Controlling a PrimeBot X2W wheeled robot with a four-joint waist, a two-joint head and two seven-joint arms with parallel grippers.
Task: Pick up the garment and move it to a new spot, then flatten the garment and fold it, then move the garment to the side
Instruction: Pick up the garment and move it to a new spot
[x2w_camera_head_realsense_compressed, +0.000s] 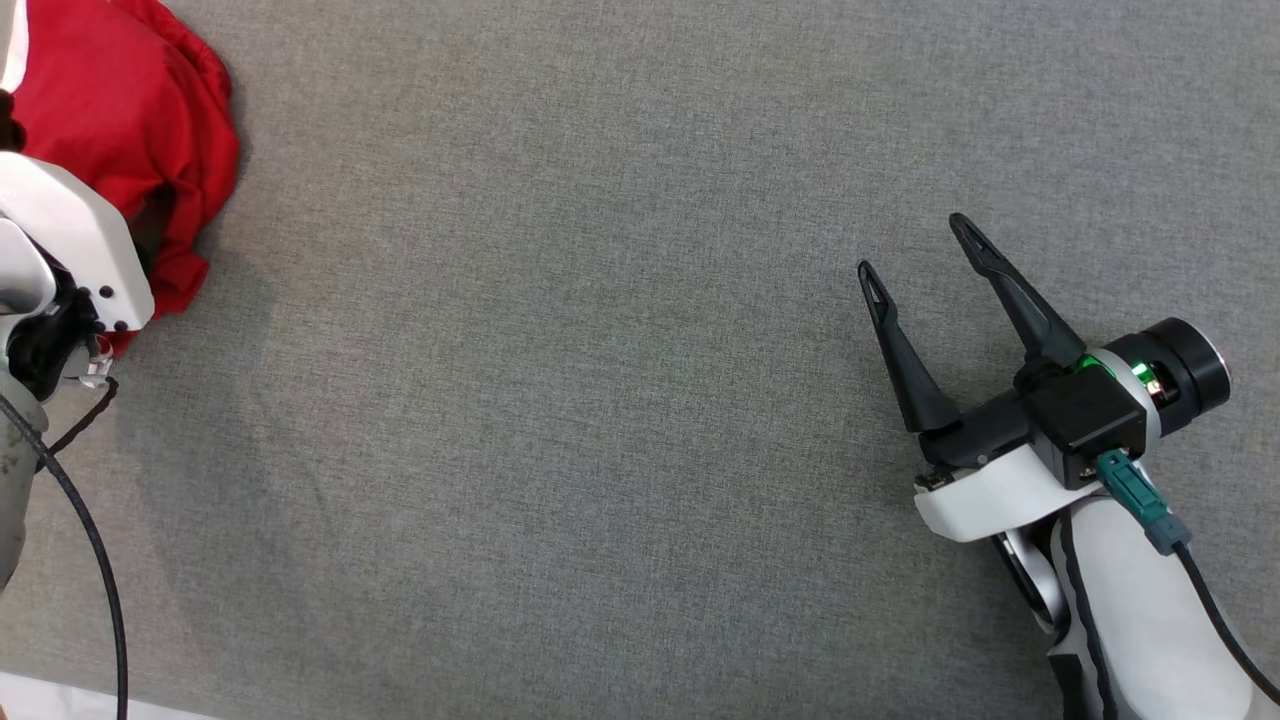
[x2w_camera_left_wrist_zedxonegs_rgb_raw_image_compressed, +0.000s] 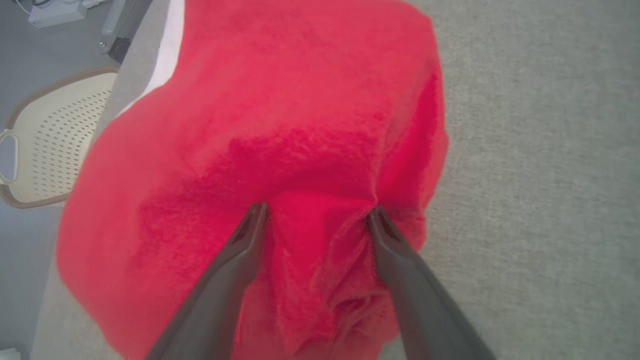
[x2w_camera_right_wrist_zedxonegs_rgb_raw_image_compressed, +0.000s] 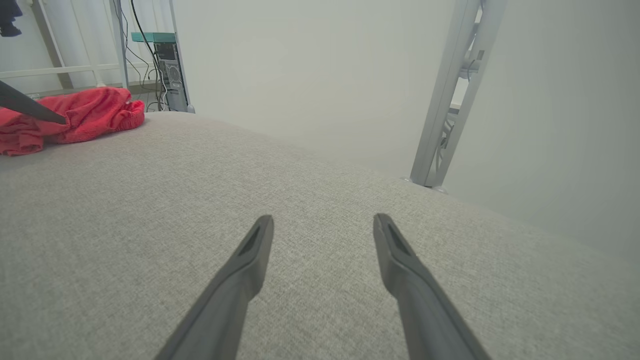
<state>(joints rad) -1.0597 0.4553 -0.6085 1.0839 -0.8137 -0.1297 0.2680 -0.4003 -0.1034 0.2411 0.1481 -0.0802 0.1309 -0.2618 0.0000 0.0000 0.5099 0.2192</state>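
One red garment (x2w_camera_head_realsense_compressed: 130, 120) lies bunched on the grey bench (x2w_camera_head_realsense_compressed: 560, 400) at the upper left of the head view. It is cut off by the frame's top and left edges, and its lower part is hidden behind the left arm's white housing (x2w_camera_head_realsense_compressed: 70, 240). On the left gripper (x2w_camera_left_wrist_zedxonegs_rgb_raw_image_compressed: 317, 210) the fingers are wide, with the tips pressed into the cloth and a fold between them, unclamped. At the lower right, the right gripper (x2w_camera_head_realsense_compressed: 912, 244) has its fingers wide and empty, well apart from the garment.
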